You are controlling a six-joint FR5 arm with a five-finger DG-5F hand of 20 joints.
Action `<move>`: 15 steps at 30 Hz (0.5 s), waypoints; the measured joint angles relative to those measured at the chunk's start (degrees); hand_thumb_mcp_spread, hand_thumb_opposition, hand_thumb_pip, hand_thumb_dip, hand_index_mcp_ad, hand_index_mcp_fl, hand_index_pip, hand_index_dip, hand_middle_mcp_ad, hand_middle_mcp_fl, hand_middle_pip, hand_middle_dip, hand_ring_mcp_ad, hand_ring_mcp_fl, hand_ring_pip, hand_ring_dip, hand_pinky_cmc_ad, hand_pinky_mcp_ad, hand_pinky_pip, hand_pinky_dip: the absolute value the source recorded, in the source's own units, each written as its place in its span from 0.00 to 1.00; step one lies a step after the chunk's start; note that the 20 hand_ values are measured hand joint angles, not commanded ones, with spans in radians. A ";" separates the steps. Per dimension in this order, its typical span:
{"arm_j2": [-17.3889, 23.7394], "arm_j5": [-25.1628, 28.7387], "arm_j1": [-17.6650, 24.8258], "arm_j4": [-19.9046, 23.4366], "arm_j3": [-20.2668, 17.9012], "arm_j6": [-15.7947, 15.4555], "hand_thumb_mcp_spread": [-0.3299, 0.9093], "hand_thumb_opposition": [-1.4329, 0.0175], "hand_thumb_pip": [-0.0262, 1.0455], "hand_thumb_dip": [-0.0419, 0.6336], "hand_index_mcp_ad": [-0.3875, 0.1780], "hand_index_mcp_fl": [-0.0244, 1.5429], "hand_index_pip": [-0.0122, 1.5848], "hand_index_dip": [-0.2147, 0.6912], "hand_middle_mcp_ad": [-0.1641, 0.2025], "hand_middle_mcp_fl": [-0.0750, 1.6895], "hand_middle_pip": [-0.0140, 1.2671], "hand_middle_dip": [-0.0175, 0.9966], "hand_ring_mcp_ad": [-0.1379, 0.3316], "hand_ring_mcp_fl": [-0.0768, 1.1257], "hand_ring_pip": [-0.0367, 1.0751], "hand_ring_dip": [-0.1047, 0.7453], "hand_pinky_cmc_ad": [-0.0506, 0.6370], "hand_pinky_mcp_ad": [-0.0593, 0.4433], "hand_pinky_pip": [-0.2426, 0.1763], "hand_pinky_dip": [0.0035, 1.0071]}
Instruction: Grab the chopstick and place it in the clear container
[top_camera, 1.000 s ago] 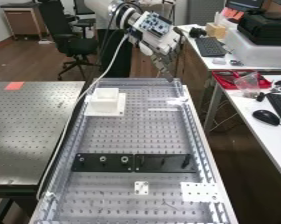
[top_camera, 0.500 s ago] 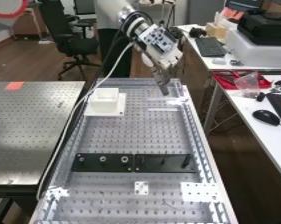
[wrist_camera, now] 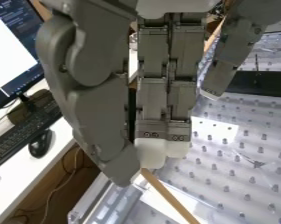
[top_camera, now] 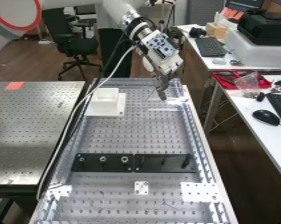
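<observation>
Hand (top_camera: 161, 88) moved farther over bench (top_camera: 150, 137) | pinches chopstick (wrist_camera: 168, 195) | one end cut off

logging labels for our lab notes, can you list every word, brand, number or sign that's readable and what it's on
None can be read.
Screen: too small to read.
Keyboard: key markings too small to read.
Hand: small marks near the fingertips, too small to read.
Chopstick: no print on its visible part.
Black plates: no lettering I can make out.
</observation>
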 joint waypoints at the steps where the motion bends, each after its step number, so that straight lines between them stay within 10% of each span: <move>1: -0.31 0.00 -0.03 -0.46 0.33 0.19 0.82 0.23 0.50 0.39 0.53 0.73 0.46 0.38 0.63 0.77 0.43 0.70 0.29 0.98 0.09 0.72 0.71 0.74 0.92 0.43; 15: -5.26 -0.56 0.05 -5.10 8.35 -0.58 0.82 0.23 0.50 0.39 0.53 0.73 0.46 0.38 0.64 0.77 0.43 0.70 0.29 0.98 0.09 0.73 0.71 0.73 0.88 0.44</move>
